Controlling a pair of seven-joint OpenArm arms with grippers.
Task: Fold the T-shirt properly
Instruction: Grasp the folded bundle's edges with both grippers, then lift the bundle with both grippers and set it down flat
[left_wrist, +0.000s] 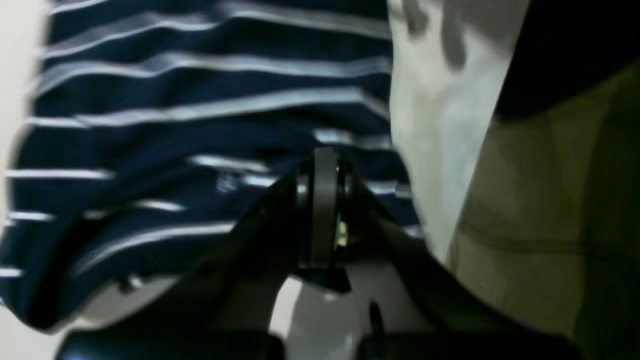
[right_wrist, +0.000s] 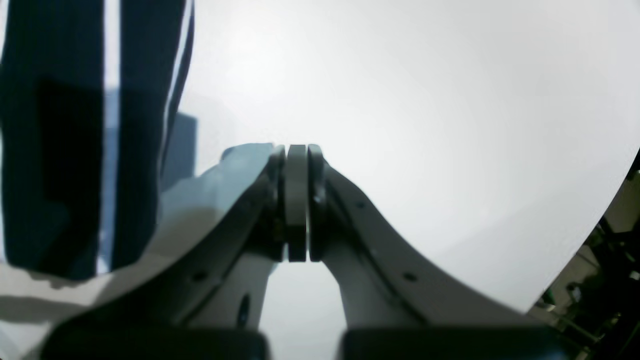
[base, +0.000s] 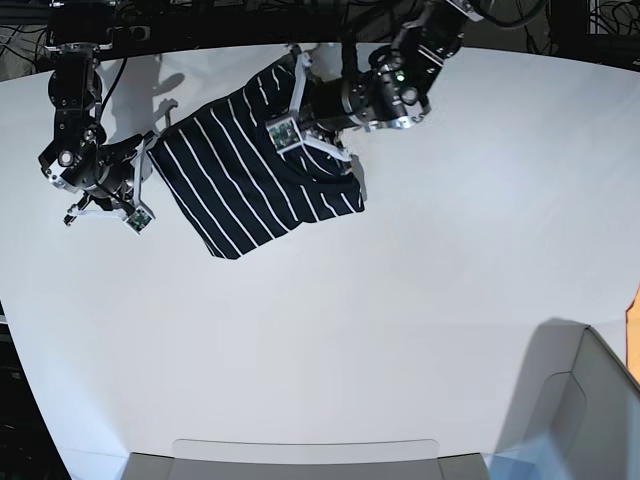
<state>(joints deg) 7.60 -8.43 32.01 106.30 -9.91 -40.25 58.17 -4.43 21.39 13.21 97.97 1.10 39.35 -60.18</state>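
The T-shirt (base: 240, 175), dark navy with thin white stripes, lies partly folded at the back left of the white table (base: 400, 300). My left gripper (base: 298, 108) is over its upper right part. In the left wrist view the left gripper (left_wrist: 325, 162) is shut, with striped T-shirt (left_wrist: 200, 120) cloth bunched at its tips and a scrap of dark cloth showing between the fingers. My right gripper (base: 148, 155) sits at the shirt's left corner. In the right wrist view the right gripper (right_wrist: 296, 150) is shut with nothing seen between its pads, and the T-shirt (right_wrist: 60, 150) lies to its left.
A grey bin (base: 570, 420) stands at the front right corner, and a flat grey tray edge (base: 300, 455) runs along the front. The table's edge (right_wrist: 595, 235) shows at the right of the right wrist view. Dark cables and frames line the back.
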